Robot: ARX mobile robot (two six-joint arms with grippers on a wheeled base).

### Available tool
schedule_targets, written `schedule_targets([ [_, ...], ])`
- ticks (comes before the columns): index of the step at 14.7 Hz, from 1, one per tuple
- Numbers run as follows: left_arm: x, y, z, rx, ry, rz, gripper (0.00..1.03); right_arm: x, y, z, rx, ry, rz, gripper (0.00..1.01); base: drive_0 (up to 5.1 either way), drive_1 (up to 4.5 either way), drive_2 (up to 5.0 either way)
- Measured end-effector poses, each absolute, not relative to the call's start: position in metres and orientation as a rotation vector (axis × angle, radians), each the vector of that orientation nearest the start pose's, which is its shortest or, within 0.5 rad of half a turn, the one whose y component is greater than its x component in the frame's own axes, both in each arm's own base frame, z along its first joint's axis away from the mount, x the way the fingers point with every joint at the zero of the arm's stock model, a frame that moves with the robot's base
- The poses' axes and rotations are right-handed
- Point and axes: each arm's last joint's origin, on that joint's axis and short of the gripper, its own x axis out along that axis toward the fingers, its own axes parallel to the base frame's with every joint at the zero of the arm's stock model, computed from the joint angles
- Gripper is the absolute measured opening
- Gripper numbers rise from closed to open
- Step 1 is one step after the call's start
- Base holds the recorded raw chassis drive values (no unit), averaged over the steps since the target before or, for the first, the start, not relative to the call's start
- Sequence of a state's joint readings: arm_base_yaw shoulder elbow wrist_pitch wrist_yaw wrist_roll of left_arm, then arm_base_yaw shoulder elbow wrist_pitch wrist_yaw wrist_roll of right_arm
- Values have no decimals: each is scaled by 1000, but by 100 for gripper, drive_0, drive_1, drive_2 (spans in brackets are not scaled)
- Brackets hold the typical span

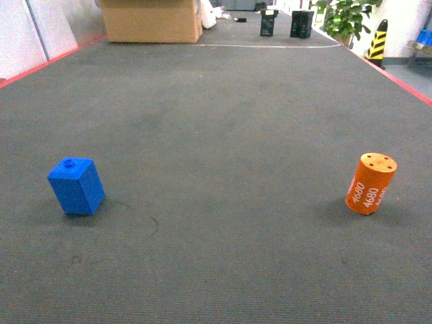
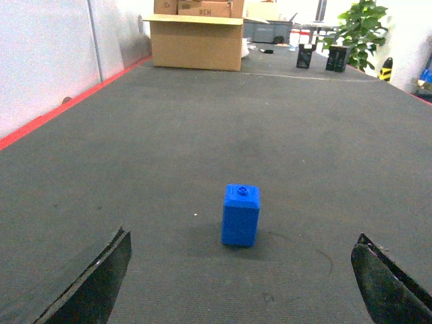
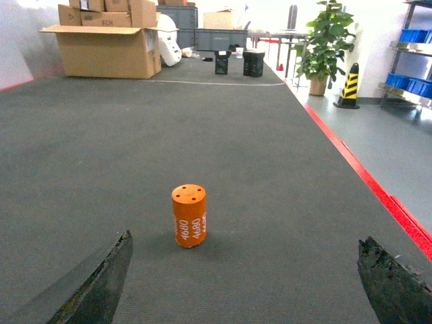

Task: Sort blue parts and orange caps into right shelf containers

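A: Starting at our left hand [image 2: 239, 283]: its two dark fingers [image 2: 101, 280] sit spread wide apart at the lower corners of the wrist view, gripping nothing. Ahead of the gap stands the blue part [image 2: 240, 215], upright on the grey carpeted table top [image 2: 202, 135], knob on top.

B: Our right hand [image 3: 246, 283] matches it, fingers far apart and empty. The orange cap [image 3: 189, 216] stands upright ahead of it, "4680" printed on its side, holes in its flat top.

A: In the head view we see the two pieces well apart, blue left, orange right.

B: Further off, a large cardboard box [image 3: 108, 50], a potted plant [image 3: 324, 44], and blue bins [image 3: 412, 37] on a shelf at the right.
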State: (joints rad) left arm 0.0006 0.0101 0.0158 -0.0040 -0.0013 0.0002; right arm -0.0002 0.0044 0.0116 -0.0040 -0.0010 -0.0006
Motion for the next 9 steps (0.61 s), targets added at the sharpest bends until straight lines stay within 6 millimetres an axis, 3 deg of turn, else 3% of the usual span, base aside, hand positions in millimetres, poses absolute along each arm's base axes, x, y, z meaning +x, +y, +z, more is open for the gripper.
schedule_targets([
  [9,97,0,168,0,-2,2,98,97,0,167,-1,-3,1,98,0,0,0],
])
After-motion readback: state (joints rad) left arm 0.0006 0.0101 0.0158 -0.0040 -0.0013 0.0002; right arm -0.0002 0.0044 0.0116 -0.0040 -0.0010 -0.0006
